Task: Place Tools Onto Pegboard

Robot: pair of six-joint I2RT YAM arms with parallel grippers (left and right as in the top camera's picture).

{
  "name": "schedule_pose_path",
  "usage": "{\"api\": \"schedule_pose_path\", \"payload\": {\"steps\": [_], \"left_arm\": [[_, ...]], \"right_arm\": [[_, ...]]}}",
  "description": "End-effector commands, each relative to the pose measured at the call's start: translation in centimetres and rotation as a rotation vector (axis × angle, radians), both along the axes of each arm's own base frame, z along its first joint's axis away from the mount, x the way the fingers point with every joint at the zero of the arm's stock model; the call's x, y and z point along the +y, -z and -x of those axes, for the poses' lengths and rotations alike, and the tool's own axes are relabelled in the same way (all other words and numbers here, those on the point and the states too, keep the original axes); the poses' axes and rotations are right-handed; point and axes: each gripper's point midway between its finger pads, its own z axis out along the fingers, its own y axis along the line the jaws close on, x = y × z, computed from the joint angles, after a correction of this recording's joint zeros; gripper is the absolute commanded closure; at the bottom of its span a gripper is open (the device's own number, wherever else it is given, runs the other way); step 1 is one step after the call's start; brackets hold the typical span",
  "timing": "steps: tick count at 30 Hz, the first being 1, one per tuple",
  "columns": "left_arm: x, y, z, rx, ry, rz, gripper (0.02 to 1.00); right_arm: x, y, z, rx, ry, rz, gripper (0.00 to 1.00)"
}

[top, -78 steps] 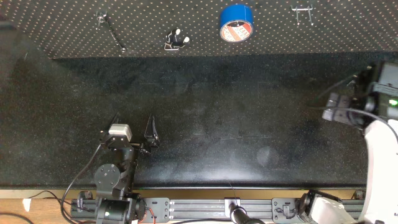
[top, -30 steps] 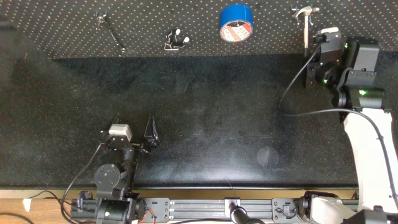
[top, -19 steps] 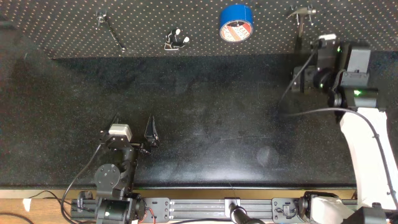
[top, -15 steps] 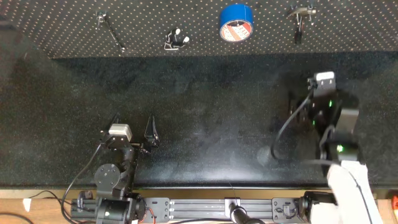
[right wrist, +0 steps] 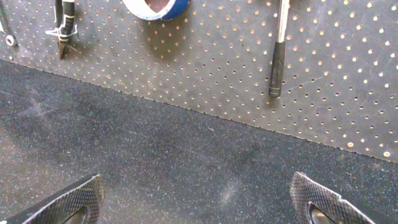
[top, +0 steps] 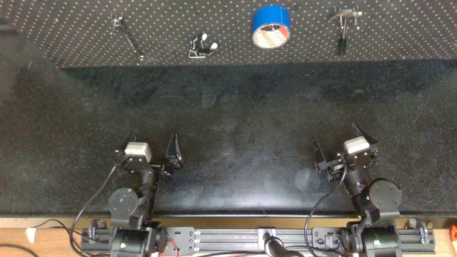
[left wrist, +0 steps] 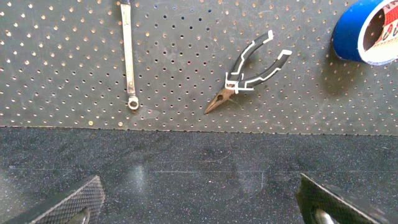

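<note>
On the pegboard [right wrist: 205, 68], the tape roll [right wrist: 155, 7] and hammer [right wrist: 278, 50] show cut off.

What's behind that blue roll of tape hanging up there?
The dotted pegboard is behind the blue tape roll. What the roll hangs on is covered by the roll itself.

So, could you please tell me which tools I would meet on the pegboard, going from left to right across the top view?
wrench → pliers → blue tape roll → hammer
</note>
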Motion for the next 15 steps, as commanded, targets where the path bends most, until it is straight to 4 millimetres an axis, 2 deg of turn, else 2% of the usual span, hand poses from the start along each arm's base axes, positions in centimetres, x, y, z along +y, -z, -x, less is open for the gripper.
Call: {"api": "schedule_pose_path", "payload": {"steps": [1,15], "left_arm": [[-0.19,0.13,0.05,0.002,0.011,-0.009,0.023],[-0.19,0.13,0.05,0.002,0.011,-0.009,0.023]], "right_arm": [[0.37,-1.96,0.5,-0.068,-0.01,-0.079,0.025],[0.38,-1.97,0.5,-0.065,-0.01,-0.089,0.025]]}}
